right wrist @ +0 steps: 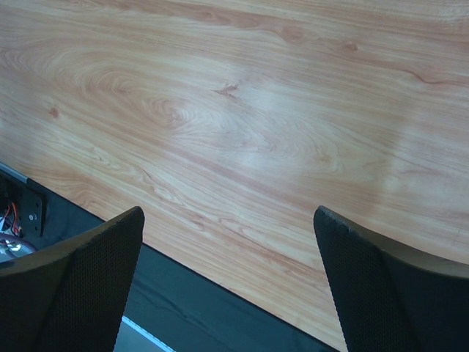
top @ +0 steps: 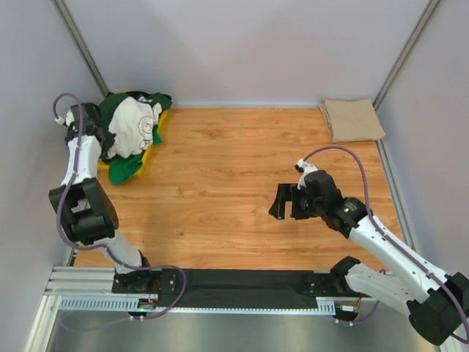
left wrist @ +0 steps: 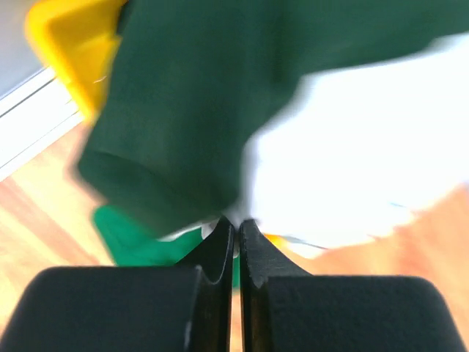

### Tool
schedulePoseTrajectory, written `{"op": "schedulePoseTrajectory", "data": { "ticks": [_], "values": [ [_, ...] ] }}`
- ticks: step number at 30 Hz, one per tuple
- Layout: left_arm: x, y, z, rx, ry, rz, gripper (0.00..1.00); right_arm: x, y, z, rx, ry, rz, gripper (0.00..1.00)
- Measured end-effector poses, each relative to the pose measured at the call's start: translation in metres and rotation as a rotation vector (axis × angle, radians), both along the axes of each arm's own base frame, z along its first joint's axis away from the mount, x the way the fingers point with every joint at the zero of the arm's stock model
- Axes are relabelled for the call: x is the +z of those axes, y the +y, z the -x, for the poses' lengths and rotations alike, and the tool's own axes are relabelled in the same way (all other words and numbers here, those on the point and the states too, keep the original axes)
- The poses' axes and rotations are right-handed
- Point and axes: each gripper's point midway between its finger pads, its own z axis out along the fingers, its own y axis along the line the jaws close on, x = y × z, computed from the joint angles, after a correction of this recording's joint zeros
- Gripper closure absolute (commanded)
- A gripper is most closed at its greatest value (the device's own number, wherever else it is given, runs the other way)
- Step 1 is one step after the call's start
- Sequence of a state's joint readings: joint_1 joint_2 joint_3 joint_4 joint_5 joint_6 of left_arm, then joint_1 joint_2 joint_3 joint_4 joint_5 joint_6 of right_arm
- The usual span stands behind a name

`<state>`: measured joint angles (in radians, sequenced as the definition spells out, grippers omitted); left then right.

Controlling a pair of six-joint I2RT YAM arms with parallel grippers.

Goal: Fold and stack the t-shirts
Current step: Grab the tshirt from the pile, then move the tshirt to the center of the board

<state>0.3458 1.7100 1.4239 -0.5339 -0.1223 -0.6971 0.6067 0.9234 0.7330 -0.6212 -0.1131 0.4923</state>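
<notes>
A cream t-shirt with dark green sleeves (top: 136, 126) lies crumpled on a heap in the far left corner. A bright green t-shirt (top: 126, 168) shows under it. My left gripper (top: 110, 139) is at the heap's left side. In the left wrist view its jaws (left wrist: 236, 224) are shut, pinching the cloth where the dark green sleeve (left wrist: 176, 110) meets the cream body (left wrist: 352, 161); that view is blurred. A folded tan t-shirt (top: 353, 119) rests in the far right corner. My right gripper (top: 287, 202) hovers open over bare wood (right wrist: 242, 110), nothing between its fingers (right wrist: 229, 213).
A yellow tray (top: 103, 166) sits under the heap, and its corner (left wrist: 69, 44) shows in the left wrist view. A dark strip (top: 256, 282) runs along the near table edge between the arm bases. Grey walls enclose the table on three sides.
</notes>
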Motion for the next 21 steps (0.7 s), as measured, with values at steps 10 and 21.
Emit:
{"op": "schedulePoseTrajectory", "data": {
  "ticks": [10, 21],
  "values": [
    [0.362, -0.163, 0.012, -0.438, -0.83, -0.07, 1.0, 0.039, -0.004, -0.012, -0.05, -0.104, -0.031, 0.0],
    [0.315, -0.225, 0.095, -0.68, -0.819, 0.129, 1.0, 0.074, -0.032, -0.014, -0.203, -0.201, -0.04, 0.0]
  ]
}}
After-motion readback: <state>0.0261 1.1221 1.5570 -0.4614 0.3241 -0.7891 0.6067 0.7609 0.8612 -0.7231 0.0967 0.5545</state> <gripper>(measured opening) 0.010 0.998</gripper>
